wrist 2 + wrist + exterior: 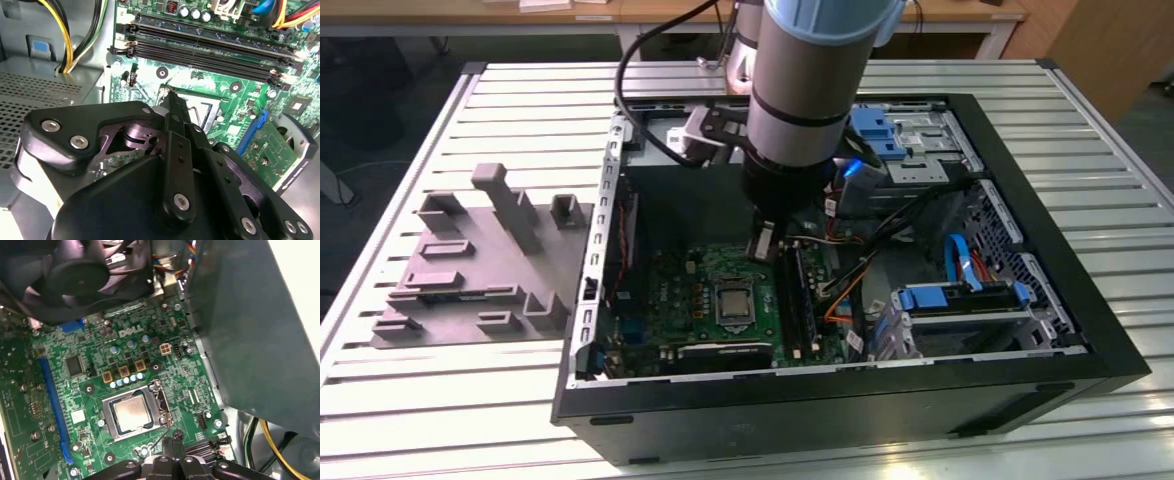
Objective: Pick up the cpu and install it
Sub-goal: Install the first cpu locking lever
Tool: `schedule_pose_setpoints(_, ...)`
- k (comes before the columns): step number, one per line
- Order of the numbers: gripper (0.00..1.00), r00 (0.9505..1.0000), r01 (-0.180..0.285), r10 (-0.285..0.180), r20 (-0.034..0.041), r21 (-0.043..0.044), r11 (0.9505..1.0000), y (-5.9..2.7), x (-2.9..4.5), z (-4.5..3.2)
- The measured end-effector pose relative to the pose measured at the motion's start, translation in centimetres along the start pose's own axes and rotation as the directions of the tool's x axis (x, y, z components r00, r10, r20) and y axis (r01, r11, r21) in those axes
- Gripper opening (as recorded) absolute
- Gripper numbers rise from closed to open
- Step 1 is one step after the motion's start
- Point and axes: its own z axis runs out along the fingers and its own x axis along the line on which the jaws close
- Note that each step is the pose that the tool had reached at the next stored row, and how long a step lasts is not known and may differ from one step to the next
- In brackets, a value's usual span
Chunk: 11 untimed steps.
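Note:
The cpu (132, 412), a pale silvery square chip, lies flat inside the black metal-framed socket (135, 415) on the green motherboard (85, 385). In the first wrist view my gripper (171, 441) is beside the socket's edge, fingertips pressed together with nothing between them. In the second wrist view the black fingers (176, 130) point at the socket (202, 107) and hide part of it. In the exterior view the gripper (762, 248) hangs inside the open computer case, just above and behind the socket (731, 301).
The black case (1067, 300) lies open on a slatted table (427, 400). Memory slots (200, 50) run beside the socket. A fan (80, 275) and a grey metal wall (260, 330) crowd the board. Cables (854, 270), blue drive brackets (961, 295) and a grey fixture tray (467, 270) are nearby.

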Motion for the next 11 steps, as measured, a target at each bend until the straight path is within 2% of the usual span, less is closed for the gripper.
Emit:
schedule_pose_setpoints(3,0.11,0.9994,0.035,-0.035,-0.0033,0.0001,0.9994,-0.02,0.06,0.09)
schedule_pose_setpoints(9,0.11,0.9984,0.056,-0.056,-0.0045,0.0005,0.9984,-0.18,0.88,0.15)
schedule_pose_setpoints(11,0.11,0.996,0.09,-0.09,-0.0076,0.0005,0.996,-0.2,0.89,0.26)
